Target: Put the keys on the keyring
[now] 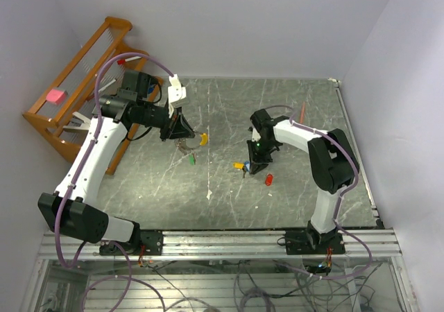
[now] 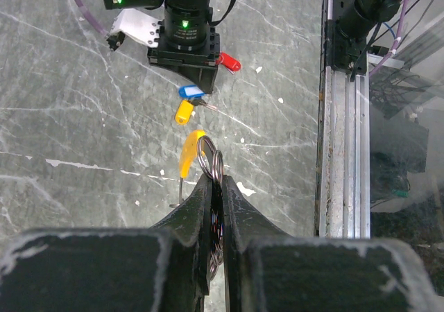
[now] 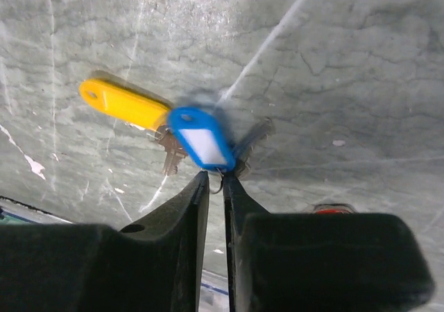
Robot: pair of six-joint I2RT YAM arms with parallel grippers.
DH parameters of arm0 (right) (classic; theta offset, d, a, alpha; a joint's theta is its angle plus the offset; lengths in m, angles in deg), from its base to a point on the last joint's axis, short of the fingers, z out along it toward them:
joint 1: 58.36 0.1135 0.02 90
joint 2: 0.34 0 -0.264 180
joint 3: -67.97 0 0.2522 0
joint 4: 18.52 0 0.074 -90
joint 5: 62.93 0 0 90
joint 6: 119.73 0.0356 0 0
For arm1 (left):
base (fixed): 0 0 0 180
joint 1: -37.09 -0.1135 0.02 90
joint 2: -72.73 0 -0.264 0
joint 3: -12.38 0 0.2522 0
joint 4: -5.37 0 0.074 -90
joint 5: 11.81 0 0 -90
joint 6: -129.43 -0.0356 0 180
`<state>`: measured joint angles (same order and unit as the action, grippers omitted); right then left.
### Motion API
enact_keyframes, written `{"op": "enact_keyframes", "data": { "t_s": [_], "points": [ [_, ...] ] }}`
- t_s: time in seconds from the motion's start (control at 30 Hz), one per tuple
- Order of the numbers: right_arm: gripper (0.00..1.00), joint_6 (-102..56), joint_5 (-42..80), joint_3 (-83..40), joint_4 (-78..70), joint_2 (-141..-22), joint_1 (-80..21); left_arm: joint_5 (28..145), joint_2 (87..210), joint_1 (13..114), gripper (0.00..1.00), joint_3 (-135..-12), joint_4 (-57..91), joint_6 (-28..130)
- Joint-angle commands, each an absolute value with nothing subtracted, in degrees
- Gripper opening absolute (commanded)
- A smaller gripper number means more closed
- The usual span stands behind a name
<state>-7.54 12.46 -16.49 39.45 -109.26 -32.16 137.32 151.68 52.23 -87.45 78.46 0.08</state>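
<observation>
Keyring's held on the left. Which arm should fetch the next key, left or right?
Right. The right gripper is down at the blue key, fingertips almost together at its small loop, the yellow key beside it. The left gripper is shut on the keyring and would probably have to drop it.

A matt grey stone-look table [image 1: 291, 111] with pale white veins filled the top view. At upper left stood a rack [image 1: 116, 25] of glossy varnished wood. Along the bottom ran a ribbed rail [image 1: 229, 241] of bare silvery metal.

The keyring [image 2: 211, 161] was thin, shiny silver metal wire carrying a smooth yellow plastic piece [image 2: 189, 152].

The blue tag [image 3: 201, 137], yellow tag [image 3: 121, 102] and glossy red tag [image 2: 229, 62] were smooth plastic; the blue one held a white insert.

The left gripper [image 2: 212, 186] and right gripper [image 3: 215, 182] had matt black plastic fingers.
</observation>
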Motion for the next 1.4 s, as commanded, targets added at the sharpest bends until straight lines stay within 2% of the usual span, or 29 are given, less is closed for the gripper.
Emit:
{"op": "enact_keyframes", "data": {
  "t_s": [0.0,0.3,0.47,0.6,0.77,0.97,1.07,1.37],
  "points": [
    [0.13,-5.9,8.0,-16.9,37.8,-111.0,-32.4,138.0,150.6,51.9,0.07,-87.9,77.1,-0.1],
    [0.14,-1.6,-1.2,-19.7,35.0,-109.2,-32.4,138.4,151.2,51.9,0.07,-88.3,77.2,-0.3],
    [0.19,-3.3,-0.7,-24.8,38.8,-107.3,-33.5,138.4,151.0,51.8,0.07,-87.9,77.0,-0.2],
    [0.25,-15.8,1.2,-26.9,39.2,-103.7,-34.0,138.3,150.8,51.9,0.07,-87.9,77.0,-0.2],
    [0.31,-28.3,10.3,-22.5,40.8,-100.5,-33.5,138.5,150.9,51.9,0.07,-87.9,76.8,0.0],
    [0.33,-20.4,15.4,-21.5,44.3,-105.4,-32.1,138.5,151.1,51.8,0.07,-88.0,76.8,0.3],
    [0.42,-16.2,15.4,-22.9,45.4,-108.2,-29.6,138.6,151.3,51.8,0.07,-88.2,76.7,0.4],
    [0.43,-7.8,22.3,-29.1,50.9,-111.2,-23.6,138.3,150.8,51.8,0.07,-87.9,76.6,0.4]
  ]
}}
